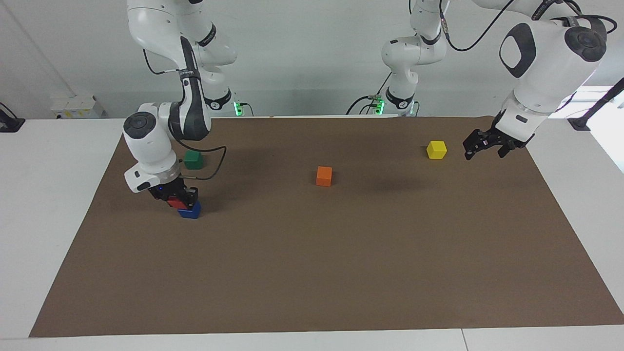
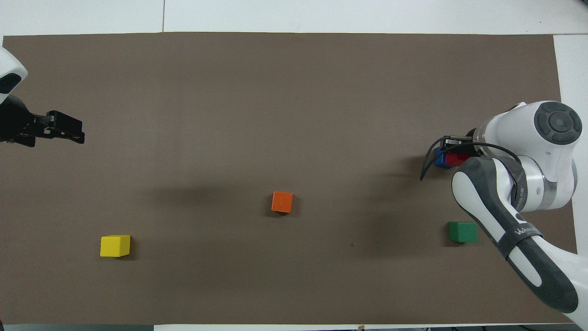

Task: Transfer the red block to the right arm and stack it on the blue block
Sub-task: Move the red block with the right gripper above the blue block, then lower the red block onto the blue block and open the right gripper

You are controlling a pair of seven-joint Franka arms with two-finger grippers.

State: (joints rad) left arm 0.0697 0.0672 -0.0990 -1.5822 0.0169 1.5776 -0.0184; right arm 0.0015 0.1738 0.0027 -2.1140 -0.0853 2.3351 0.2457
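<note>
right arm: a grey band on its link carries pale lettering, of which only "WAN" can be read in the overhead view; the rest curves out of sight
elsewhere: nothing legible

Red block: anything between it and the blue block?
Nothing visible. The right gripper holds the red block right at the top of the blue block, slightly off-centre; whether they touch is unclear. The green block sits clear, nearer the robots.

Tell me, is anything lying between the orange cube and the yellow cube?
No. Between the orange cube and the yellow cube there is only bare brown mat; the overhead view shows it best.
</note>
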